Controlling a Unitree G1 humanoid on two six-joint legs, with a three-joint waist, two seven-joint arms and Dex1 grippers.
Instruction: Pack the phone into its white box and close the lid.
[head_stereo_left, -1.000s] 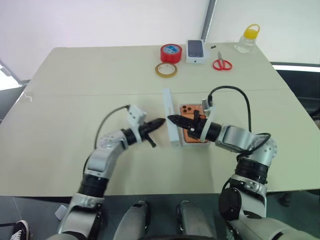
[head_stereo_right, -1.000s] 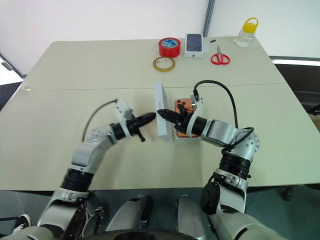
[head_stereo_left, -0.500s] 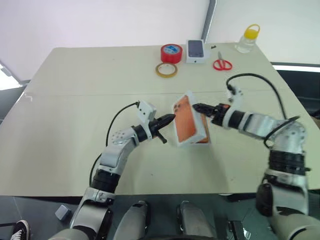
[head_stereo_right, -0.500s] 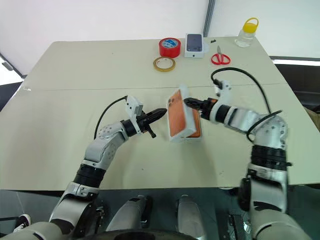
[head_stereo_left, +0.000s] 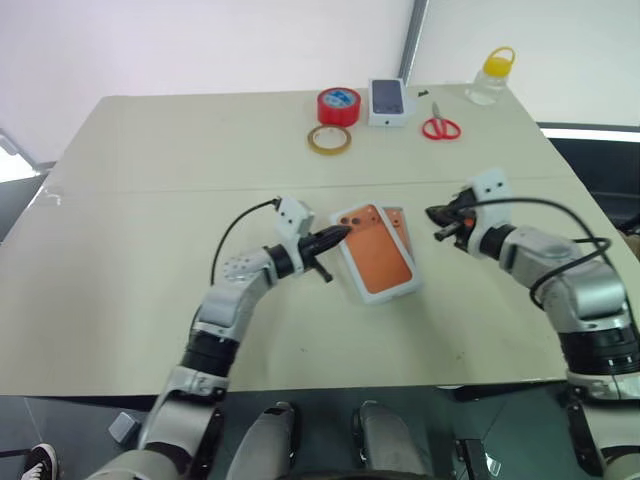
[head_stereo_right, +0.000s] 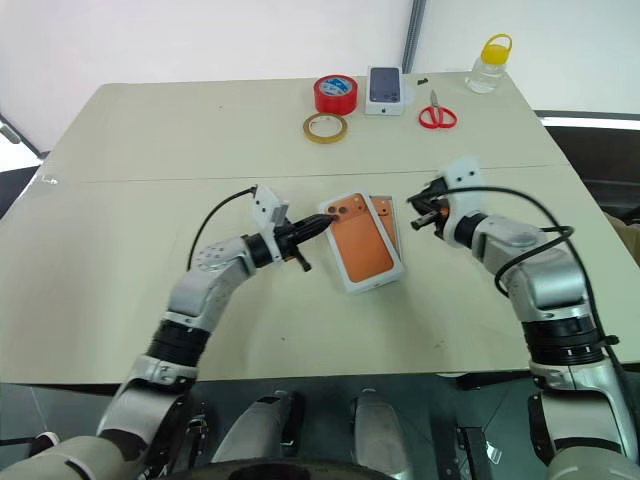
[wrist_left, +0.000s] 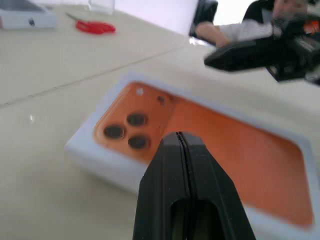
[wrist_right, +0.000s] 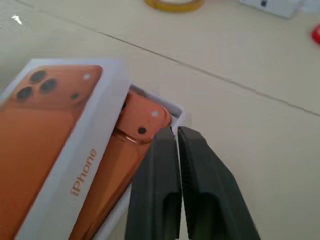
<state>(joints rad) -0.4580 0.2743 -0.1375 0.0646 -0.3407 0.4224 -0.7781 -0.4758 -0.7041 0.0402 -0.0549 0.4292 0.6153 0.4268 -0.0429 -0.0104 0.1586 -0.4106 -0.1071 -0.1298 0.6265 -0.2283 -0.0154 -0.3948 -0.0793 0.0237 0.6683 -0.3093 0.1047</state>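
Starting at the left gripper (head_stereo_left: 340, 234): state?

Clenched, fingers pressed together, nothing between them. Its tip sits at the camera-lens corner of the lid (head_stereo_left: 375, 255); cannot tell whether it touches.

Right gripper (head_stereo_left: 436, 214)?

Also clenched and empty. It hangs just to the right of the white box (wrist_right: 177, 112), apart from it, pointing back toward it.

Lid position?

Lying printed side up, with an orange phone pictured on top and "iPhone" lettering on its side wall. It rests askew over the white box, skewed toward the left gripper, not seated squarely.

Phone (wrist_right: 135, 145)?

Inside the white box, back side up. An orange strip of it with the lens corner shows along the lid's right edge; the remainder is under the lid.

Surroundings on the worktop (head_stereo_left: 150, 200)?

Far edge, well apart from the box: red tape roll (head_stereo_left: 341, 104), yellowish tape ring (head_stereo_left: 329, 139), small white box printed with a dark phone (head_stereo_left: 388, 102), red-handled scissors (head_stereo_left: 441, 127), clear bottle with yellow cap (head_stereo_left: 490, 80).
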